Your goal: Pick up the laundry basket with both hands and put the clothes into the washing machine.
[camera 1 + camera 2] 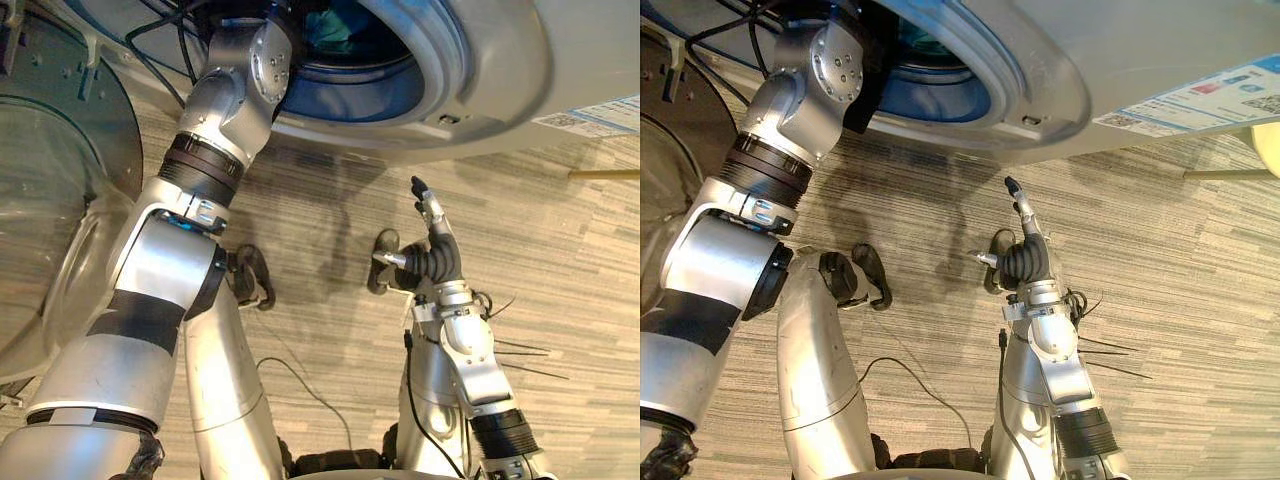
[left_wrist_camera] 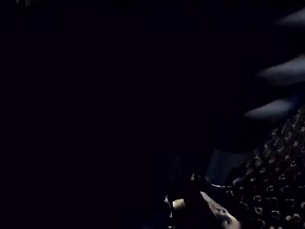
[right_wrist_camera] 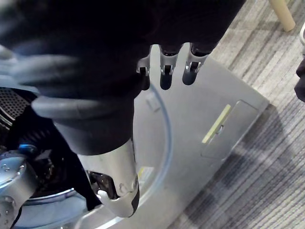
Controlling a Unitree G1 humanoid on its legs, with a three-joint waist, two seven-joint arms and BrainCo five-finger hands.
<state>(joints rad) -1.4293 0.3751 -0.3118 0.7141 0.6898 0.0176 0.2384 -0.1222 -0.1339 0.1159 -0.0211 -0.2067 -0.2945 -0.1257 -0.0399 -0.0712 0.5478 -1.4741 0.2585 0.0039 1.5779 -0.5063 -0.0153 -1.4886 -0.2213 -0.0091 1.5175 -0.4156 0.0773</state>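
Grey carpet (image 1: 560,330), washing machine (image 1: 500,60) open: my left arm (image 1: 225,100) is inside the drum (image 1: 350,85) beside teal clothes (image 1: 335,28) (left hand hidden, can't tell), right hand (image 1: 435,245) straight-fingered and empty, loading looks nearly done.

Head pair, left and right eye: you look steeply down from the robot's head. The washing machine (image 1: 500,80) crosses the top of the frame, with the carpeted floor (image 1: 560,300) below. Both eyes share the machine's opening, the floor and the right hand (image 1: 1025,262) near centre, slightly offset.
Left wrist: you sit very close inside the dark drum (image 2: 276,191), against its perforated wall.
Right wrist: you look past its fingers (image 3: 193,64) onto the machine's grey front, close by.
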